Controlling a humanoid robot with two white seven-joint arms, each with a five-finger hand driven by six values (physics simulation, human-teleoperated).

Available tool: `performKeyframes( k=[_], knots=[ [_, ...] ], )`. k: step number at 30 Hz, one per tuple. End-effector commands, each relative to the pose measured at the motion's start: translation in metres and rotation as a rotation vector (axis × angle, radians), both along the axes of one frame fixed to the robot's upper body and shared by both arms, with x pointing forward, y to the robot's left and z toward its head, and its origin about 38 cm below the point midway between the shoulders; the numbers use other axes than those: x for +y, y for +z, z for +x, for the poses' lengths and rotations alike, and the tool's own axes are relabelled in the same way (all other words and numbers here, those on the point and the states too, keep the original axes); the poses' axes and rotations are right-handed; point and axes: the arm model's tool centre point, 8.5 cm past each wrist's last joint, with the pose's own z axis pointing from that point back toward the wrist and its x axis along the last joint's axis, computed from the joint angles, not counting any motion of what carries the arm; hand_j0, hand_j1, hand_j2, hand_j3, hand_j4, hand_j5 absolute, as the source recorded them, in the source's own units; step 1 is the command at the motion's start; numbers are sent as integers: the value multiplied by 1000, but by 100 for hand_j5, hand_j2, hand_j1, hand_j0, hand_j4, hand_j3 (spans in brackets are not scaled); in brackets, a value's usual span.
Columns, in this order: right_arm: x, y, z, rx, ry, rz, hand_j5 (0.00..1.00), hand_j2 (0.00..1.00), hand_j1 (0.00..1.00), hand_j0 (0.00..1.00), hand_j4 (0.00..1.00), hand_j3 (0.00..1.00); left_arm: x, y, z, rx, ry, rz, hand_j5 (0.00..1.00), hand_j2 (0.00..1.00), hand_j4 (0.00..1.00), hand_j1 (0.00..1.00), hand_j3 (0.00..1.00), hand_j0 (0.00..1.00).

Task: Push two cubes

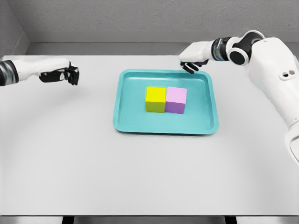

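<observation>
A yellow cube [156, 98] and a pink-purple cube [176, 100] sit side by side, touching, in the middle of a teal tray [122, 109]. My right hand [191, 66] hovers just beyond the tray's far right corner, fingers curled downward and holding nothing. My left hand [70, 75] hangs over the table far to the left of the tray, its dark fingers curled, with nothing in them. Neither hand touches a cube.
The tray lies on a white table [70, 154] whose front edge runs along the bottom of the picture. A grey wall stands behind the table's far edge.
</observation>
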Motion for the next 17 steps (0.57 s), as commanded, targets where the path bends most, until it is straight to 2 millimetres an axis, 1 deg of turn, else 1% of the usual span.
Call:
performKeyframes(
  k=[1,2,3,4,5,6,7,8,9,10,11,12,13,14,15,17],
  knots=[
    [-136,85,-17,-150,-169,219,6,6,6,6,6,6,42,16,-3,-6,123,-153,30,30,30,30,30,30],
    [-192,95,-37,-156,-255,275,32,32,32,32,32,32,40,15,-3,-5,121,-156,30,30,30,30,30,30],
    [-231,91,-56,-146,-325,284,88,88,88,88,88,88,41,14,-3,-3,123,-157,30,30,30,30,30,30],
    [-259,91,-70,-162,-381,312,100,100,100,100,100,100,40,14,-3,-3,122,-160,30,30,30,30,30,30],
    [-273,89,-78,-181,-417,360,100,100,100,100,100,100,39,11,-4,2,122,-162,33,33,33,33,33,33],
    [-282,96,-83,-208,-438,390,100,100,100,100,100,100,40,11,-4,1,126,-167,45,45,45,45,45,45],
    [-283,94,-84,-203,-438,380,100,100,100,100,100,100,47,12,-3,-6,149,-180,79,79,79,79,79,79],
    [-272,85,-81,-181,-414,368,100,100,100,100,100,100,50,12,-2,-8,163,-192,100,100,100,100,100,100],
    [-261,78,-79,-159,-383,336,100,100,100,100,100,100,46,10,-1,-3,159,-194,100,100,100,100,100,100],
    [-241,71,-75,-134,-327,291,100,100,100,100,100,100,41,8,0,-1,150,-199,100,100,100,100,100,100],
    [-212,67,-70,-120,-247,264,100,100,100,100,100,100,40,8,0,-1,149,-200,100,100,100,100,100,100],
    [-182,58,-67,-94,-167,224,100,100,100,100,100,100,41,9,0,-4,150,-199,100,100,100,100,100,100],
    [-138,48,-66,-65,-46,171,100,100,100,100,100,100,41,8,0,-1,151,-200,100,100,100,100,100,100],
    [-110,41,-67,-47,29,144,100,100,100,100,100,100,40,7,1,-1,150,-201,100,100,100,100,100,100],
    [-98,36,-68,-38,57,134,100,100,100,100,100,100,40,7,1,-1,150,-201,100,100,100,100,100,100],
    [-95,33,-68,-32,64,128,100,100,100,100,100,100,40,7,1,-1,150,-201,100,100,100,100,100,100]
  ],
)
